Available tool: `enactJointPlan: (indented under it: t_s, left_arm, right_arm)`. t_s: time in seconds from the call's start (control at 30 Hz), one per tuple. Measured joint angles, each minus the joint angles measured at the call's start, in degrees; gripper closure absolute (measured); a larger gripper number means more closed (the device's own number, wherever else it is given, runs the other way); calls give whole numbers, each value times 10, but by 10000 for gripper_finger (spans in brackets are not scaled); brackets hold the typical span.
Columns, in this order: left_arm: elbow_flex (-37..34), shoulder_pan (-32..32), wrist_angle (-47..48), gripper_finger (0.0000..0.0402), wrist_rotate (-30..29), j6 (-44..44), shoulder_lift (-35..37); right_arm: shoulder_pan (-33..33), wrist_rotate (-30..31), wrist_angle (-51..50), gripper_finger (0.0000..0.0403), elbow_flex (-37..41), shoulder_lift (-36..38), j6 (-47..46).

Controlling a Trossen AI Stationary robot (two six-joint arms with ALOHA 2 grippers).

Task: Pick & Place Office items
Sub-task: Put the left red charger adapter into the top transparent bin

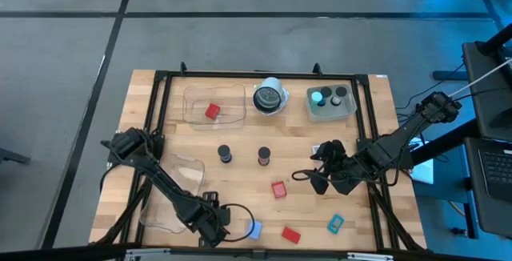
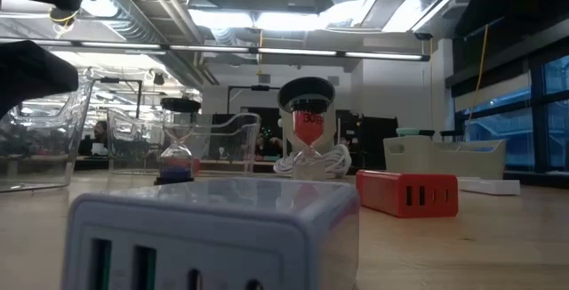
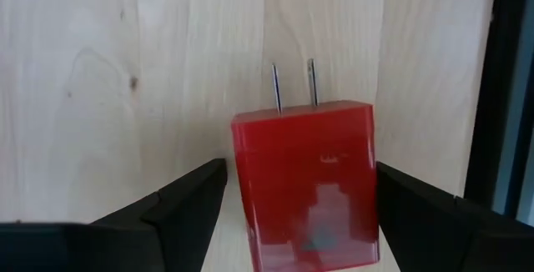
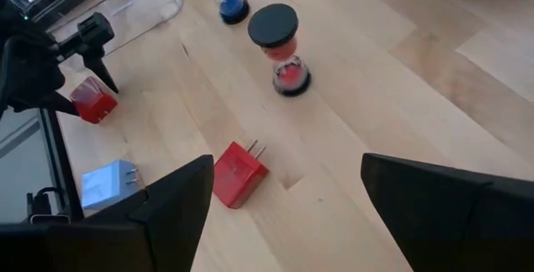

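A red plug block (image 3: 304,184), two prongs at its far end, lies flat on the wood. My left gripper (image 3: 299,172) stands open over it near the table's front edge (image 1: 218,227), one finger on each side and a thin gap at each. My right gripper (image 1: 322,178) hangs open above the table right of the middle, over nothing. Another red plug block (image 4: 238,174) lies below and ahead of it. A pale-blue block (image 1: 254,229), a red block (image 1: 290,234) and a teal piece (image 1: 334,224) lie along the front. Two black-capped sand timers (image 1: 225,154) (image 1: 263,157) stand mid-table.
A clear tray (image 1: 214,110) with a red piece stands at the far left, and another clear tray (image 1: 172,193) lies beside my left arm. A round white-rimmed object (image 1: 270,97) and a white tray (image 1: 330,113) with small caps stand at the back. A black frame (image 1: 368,133) borders the table.
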State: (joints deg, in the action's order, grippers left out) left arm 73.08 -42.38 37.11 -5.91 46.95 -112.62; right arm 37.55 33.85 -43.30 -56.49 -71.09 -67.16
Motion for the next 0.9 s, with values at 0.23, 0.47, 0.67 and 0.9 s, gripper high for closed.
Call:
enactJointPlan:
  t_s: [0.23, 0.47, 0.67, 0.9]
  left_arm:
    - [14, 24, 31, 172, 36, 18, 1]
    - [76, 44, 109, 193, 12, 12, 3]
    - [157, 59, 237, 193, -94, -21, 32]
    - [194, 111, 429, 193, -308, -8, 125]
  right_arm:
    - [0, 1, 0, 97, 0, 0, 3]
    - [0, 2, 0, 97, 0, 0, 3]
    - [0, 2, 0, 97, 0, 0, 1]
    - [0, 0, 0, 97, 0, 0, -1]
